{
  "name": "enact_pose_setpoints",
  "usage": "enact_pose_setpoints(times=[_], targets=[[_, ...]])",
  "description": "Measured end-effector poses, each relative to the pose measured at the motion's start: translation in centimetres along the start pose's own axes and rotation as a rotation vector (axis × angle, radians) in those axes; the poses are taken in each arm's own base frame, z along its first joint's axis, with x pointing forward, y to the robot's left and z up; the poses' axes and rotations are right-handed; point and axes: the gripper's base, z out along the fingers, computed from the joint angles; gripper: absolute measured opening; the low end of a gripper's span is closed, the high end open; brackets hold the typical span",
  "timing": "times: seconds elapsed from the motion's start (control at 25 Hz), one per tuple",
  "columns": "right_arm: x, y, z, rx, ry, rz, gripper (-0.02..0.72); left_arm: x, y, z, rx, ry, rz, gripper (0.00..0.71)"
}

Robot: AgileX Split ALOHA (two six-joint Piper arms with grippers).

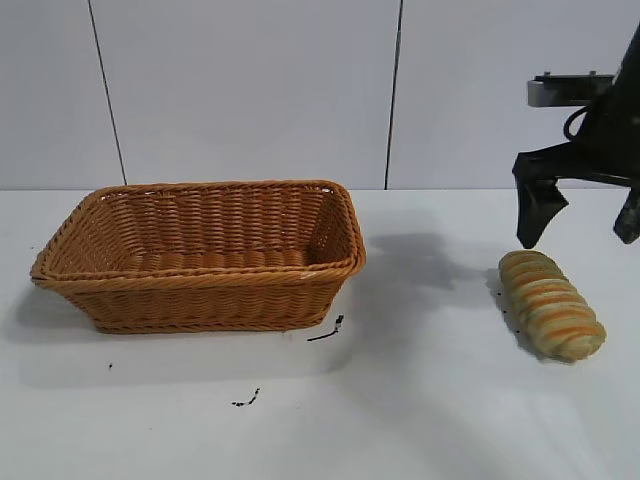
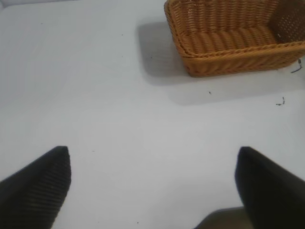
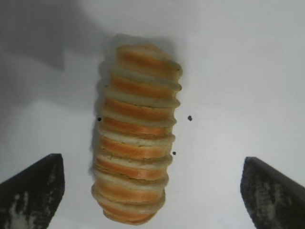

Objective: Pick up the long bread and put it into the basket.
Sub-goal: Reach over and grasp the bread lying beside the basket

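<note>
While right tool point(image 1: 578, 225) gapes, long bread point(image 1: 552, 304) lies below.

Your right hand point(image 1: 580, 215) hanging at far right, pointing steeply down, fingers spread wide; your left hand point(image 2: 152, 183) gaping wide too.

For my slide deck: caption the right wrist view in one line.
Open right tool poised above the long bread, which lies on the white table between its fingers.

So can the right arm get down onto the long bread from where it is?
Probably yes. The right gripper hangs above the long bread, jaws wide open, nothing between them; the basket sits well off to the side on the table.
</note>
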Motion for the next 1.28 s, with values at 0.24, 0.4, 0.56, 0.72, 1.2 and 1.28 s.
enact_pose_setpoints(times=[0.24, 0.4, 0.56, 0.72, 1.2, 1.28], targets=[[-0.1, 0.0, 2.7, 0.004, 0.001, 0.017, 0.693, 0.0, 0.0, 0.0, 0.0, 0.0, 0.0, 0.696], [0.2, -0.2, 5.0, 0.006, 0.027, 0.02, 0.693, 0.0, 0.0, 0.0, 0.0, 0.0, 0.0, 0.696], [0.5, -0.2, 6.4, 0.012, 0.056, 0.017, 0.693, 0.0, 0.0, 0.0, 0.0, 0.0, 0.0, 0.696], [0.5, -0.3, 6.6, 0.013, 0.058, 0.015, 0.634, 0.0, 0.0, 0.0, 0.0, 0.0, 0.0, 0.696], [-0.9, -0.5, 1.4, 0.035, 0.017, -0.006, 0.167, 0.0, 0.0, 0.0, 0.0, 0.0, 0.0, 0.696], [-2.2, -0.4, -1.5, 0.036, -0.035, -0.007, 0.165, 0.0, 0.0, 0.0, 0.0, 0.0, 0.0, 0.696]])
